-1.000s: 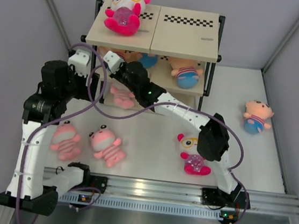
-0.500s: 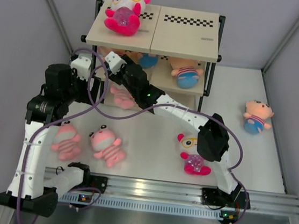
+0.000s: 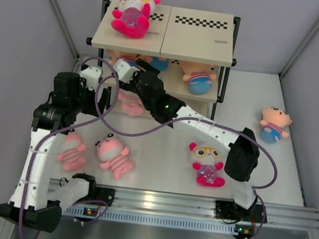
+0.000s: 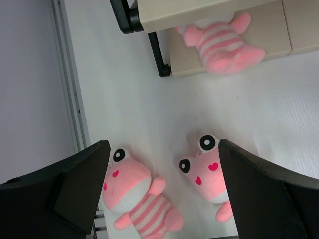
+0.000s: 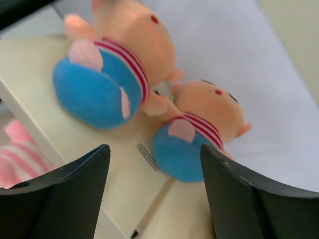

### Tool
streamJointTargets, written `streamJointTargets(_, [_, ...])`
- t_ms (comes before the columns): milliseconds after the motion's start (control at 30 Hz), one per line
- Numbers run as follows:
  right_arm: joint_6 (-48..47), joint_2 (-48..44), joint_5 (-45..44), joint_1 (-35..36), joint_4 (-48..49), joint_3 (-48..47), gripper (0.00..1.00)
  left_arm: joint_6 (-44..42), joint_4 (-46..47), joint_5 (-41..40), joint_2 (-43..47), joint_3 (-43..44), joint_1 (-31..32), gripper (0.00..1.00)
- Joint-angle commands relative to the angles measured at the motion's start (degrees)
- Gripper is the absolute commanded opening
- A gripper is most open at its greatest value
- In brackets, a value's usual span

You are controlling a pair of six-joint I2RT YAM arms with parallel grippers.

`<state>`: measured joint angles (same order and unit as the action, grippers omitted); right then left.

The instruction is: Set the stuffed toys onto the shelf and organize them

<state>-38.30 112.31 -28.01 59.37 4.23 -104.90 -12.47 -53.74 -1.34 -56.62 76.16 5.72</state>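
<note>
The stuffed toys (image 3: 114, 155) lie partly on the shelf (image 3: 197, 40) and partly on the desk (image 3: 167, 155). On the shelf's top board we see the top-board toy (image 3: 134, 14), white and magenta with glasses, lying at the left end beside a checkered strip.

On the middle board, from the right wrist, we see the first peach toy (image 5: 114, 64) and the second peach toy (image 5: 199, 134). They sit just beside each other, with their blue bottoms turned toward the camera. The bottom-board pink toy (image 4: 224, 42), a striped one, lies on the lowest board near the black leg at the shelf's left end.

On the desk, the left pink toy (image 4: 134, 199) and the right pink toy (image 4: 209, 172) lie near each other on the left side, faces up. The desk magenta toy (image 3: 206, 164) lies further right, near the right arm's base. The lone peach toy (image 3: 274, 124) lies well apart at the far right.

The left pincer (image 4: 163, 149) hangs above the two pink toys on the desk with its fingers spread wide, holding nothing and touching neither. The right arm reaches across to the left part of the shelf. The right pincer (image 5: 154, 149) is spread open and empty, facing the two peach toys at the middle board without touching them.
</note>
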Motion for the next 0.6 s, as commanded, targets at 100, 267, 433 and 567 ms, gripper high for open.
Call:
streamJointTargets(100, [-15.30, -0.26, -10.39, -0.40, -3.71, -1.45, 0.76, -0.19, 1.26, 1.08, 0.72, -1.63, 0.09, 0.95])
streamJointTargets(267, [-21.88, 2.21, -15.05, -0.84, 0.68, -2.23, 0.77, 0.25, 1.18, 3.63, 0.37, -2.94, 0.09, 0.94])
streamJointTargets(433, [-20.32, 4.40, -14.18, -2.33, -0.36, -5.05, 0.76, 0.43, 1.18, 3.63, 0.19, -3.21, 0.09, 0.94])
streamJointTargets(567, [-19.35, 5.20, -15.32, -3.65, 6.55, -4.09, 0.72, 0.69, 1.09, 4.06, 0.28, -3.39, 0.09, 0.94])
